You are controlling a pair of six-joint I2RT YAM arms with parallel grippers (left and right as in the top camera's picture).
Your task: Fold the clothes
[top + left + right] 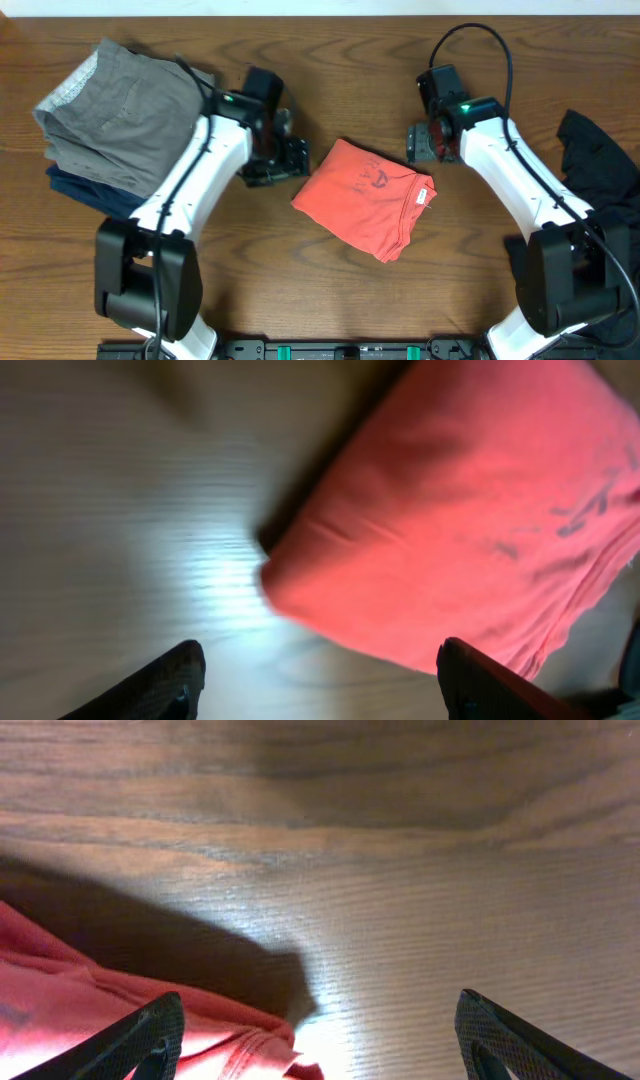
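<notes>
A folded red-orange shirt [365,196] lies in the middle of the wooden table. My left gripper [290,158] hovers just left of it, open and empty; the left wrist view shows the shirt [470,530] ahead of the open fingers [320,685]. My right gripper [418,143] hovers just beyond the shirt's upper right corner, open and empty; the right wrist view shows the shirt's collar edge [150,1010] at lower left between the spread fingers [320,1040].
A stack of folded clothes, grey shorts [115,100] on top of a dark blue garment [95,195], sits at the back left. A black garment [600,170] lies crumpled at the right edge by the right arm's base.
</notes>
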